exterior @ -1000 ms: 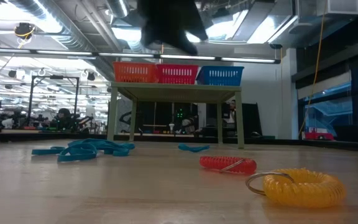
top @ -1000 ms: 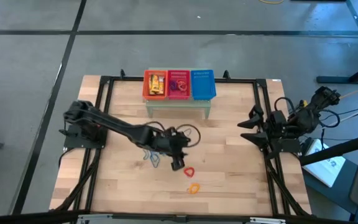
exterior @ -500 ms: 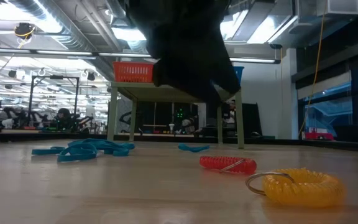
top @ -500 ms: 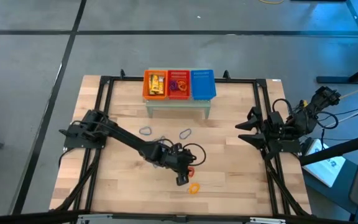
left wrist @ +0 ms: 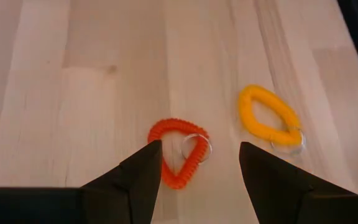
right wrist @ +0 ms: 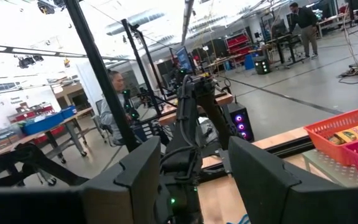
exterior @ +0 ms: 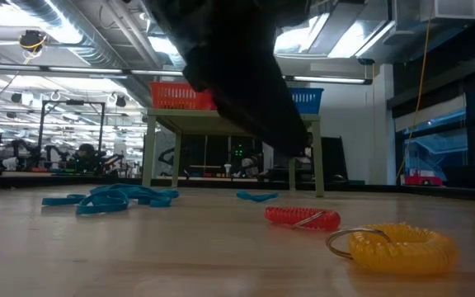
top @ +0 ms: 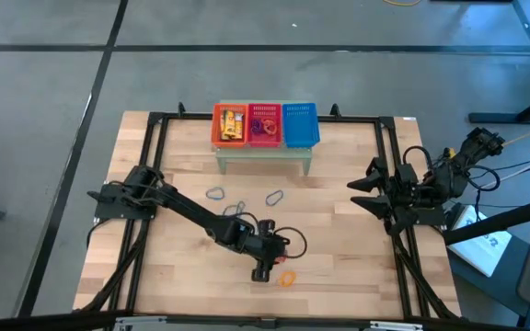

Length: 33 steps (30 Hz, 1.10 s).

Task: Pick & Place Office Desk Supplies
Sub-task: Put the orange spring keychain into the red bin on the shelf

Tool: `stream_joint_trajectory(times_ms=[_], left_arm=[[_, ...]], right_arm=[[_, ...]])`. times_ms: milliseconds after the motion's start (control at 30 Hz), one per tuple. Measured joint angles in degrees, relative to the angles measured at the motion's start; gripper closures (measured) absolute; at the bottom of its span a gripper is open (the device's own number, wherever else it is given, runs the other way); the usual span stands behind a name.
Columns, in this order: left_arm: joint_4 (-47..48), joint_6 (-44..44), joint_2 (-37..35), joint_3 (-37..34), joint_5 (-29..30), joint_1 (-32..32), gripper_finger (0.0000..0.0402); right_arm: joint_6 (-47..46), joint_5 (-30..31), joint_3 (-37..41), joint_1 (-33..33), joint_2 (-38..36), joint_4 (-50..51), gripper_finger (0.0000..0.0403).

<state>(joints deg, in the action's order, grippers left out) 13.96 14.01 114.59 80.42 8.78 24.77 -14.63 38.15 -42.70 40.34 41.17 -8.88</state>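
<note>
1. Left wrist view shows our left hand (left wrist: 194, 163) spread above the red coil loop (left wrist: 178, 151) on the desk (left wrist: 104, 74); we should straddle one coiled side, not the metal ring, before pinching.
2. We see a triangular, springy loop, with the yellow loop (left wrist: 268, 116) just beside it.
3. Our right hand (right wrist: 191, 167) waits spread at the desk's right edge.

A grey floor (top: 44, 83) with dark seams surrounds the wooden desk (top: 339, 276). Beyond the left end effector (left wrist: 197, 168), ceiling lights (exterior: 336, 33) and ducts (exterior: 97, 33) hang over workbenches (exterior: 23, 169); windows (exterior: 444, 140) stand rightward. A person (right wrist: 114, 102) sits among racks.
</note>
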Motion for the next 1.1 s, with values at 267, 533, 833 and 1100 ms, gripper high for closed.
stream_joint_trajectory(times_ms=[267,533,833,1100], left_arm=[[1.3,-8.8,0.5,0.0,-3.0,-0.5,0.019],[1.3,-10.7,2.8,0.0,-3.6,-2.1,0.019],[-1.1,-13.1,5.3,0.0,-6.5,-1.0,0.0193],[-0.9,-13.8,6.2,0.1,-5.6,0.8,0.0218]], right_arm=[[0.0,0.0,0.0,0.0,0.0,0.0,0.0211],[-0.1,0.0,0.0,0.0,0.0,0.0,0.0211],[-0.1,0.4,0.0,0.0,0.0,0.0,0.0211],[0.0,1.3,0.0,0.0,0.0,0.0,0.0211]])
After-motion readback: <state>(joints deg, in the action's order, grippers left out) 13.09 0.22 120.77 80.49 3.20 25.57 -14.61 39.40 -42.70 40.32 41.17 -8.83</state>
